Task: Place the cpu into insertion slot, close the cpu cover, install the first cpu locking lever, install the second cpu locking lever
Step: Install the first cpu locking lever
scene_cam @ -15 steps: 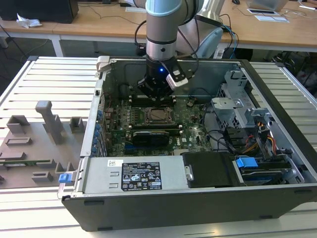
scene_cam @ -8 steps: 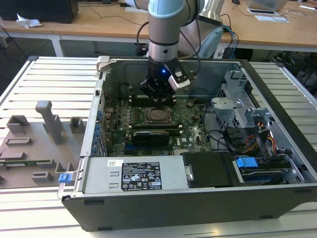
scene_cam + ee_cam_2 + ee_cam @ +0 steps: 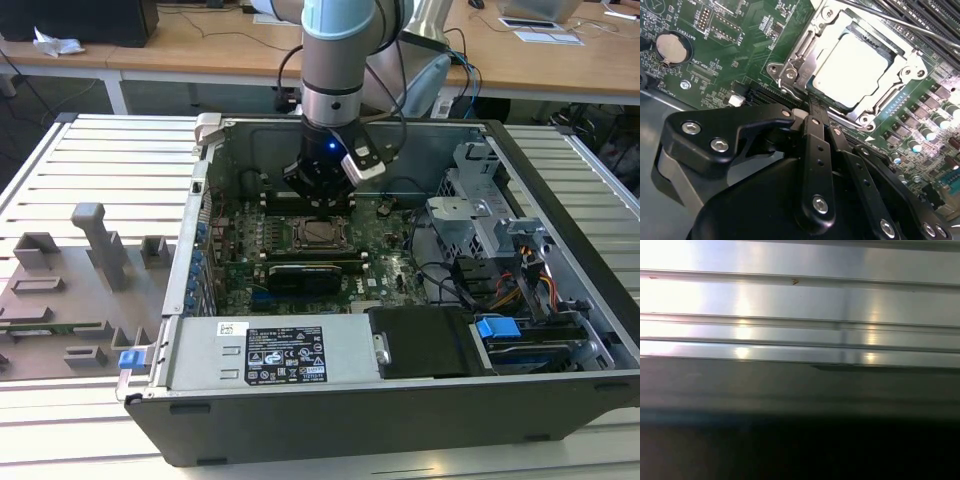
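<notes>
Cpu [image 3: 850, 70] sits seated in the insertion slot [image 3: 812, 92] with the cpu cover [image 3: 905, 75] apparently closed over it; whether either locking lever is latched I cannot tell. Gripper [image 3: 812, 107], fingers together and holding nothing, hovers at the slot's edge. Around the slot lies the motherboard [image 3: 385, 255], inside the computer case [image 3: 400, 420] on a slatted metal table [image 3: 100, 160].

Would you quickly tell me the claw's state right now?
Claw: closed, holding nothing, tips at the edge of the cpu cover, which lies down over the cpu.
</notes>
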Robot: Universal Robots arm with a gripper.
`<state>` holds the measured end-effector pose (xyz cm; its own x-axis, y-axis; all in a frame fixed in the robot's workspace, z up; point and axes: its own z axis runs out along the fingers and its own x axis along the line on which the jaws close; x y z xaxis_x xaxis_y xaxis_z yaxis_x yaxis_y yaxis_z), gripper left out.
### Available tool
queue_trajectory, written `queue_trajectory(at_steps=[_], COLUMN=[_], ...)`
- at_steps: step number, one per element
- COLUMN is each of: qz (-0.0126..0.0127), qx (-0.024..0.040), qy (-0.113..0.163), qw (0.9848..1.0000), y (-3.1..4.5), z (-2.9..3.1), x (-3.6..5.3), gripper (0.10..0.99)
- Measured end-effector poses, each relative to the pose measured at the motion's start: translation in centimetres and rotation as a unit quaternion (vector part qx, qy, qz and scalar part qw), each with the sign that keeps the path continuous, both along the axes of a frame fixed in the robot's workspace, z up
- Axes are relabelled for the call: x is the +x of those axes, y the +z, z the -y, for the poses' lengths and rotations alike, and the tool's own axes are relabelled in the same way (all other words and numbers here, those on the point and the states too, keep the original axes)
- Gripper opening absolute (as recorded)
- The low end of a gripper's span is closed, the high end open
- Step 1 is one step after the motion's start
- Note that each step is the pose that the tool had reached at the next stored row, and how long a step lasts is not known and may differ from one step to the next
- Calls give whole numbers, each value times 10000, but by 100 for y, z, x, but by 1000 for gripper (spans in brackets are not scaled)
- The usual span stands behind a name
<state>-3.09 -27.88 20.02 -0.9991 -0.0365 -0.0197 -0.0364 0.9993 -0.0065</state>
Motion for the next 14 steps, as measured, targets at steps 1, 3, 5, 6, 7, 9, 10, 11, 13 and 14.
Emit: queue_trajectory(at_steps=[1,3,5,6,7,9,10,11,13,14], qz=[-2,-6,-14,-12,3,-3,-4,-3,-3,-4], qx=[-2,-2,-13,-23,-15,-23,-26,-30,-33,-34], qy=[0,0,2,3,5,5,4,4,3,4], qw=[10000,10000,10000,10000,10000,10000,10000,10000,10000,10000], y=[-4,-11,-4,-2,17,85,113,124,129,130], z=[-3,-14,-19,-23,-34,-33,-32,-32,-19,-5], x=[13,46,70,76,85,84,82,83,82,82], gripper=[106,106,106,106,106,106,106,106,106,106])
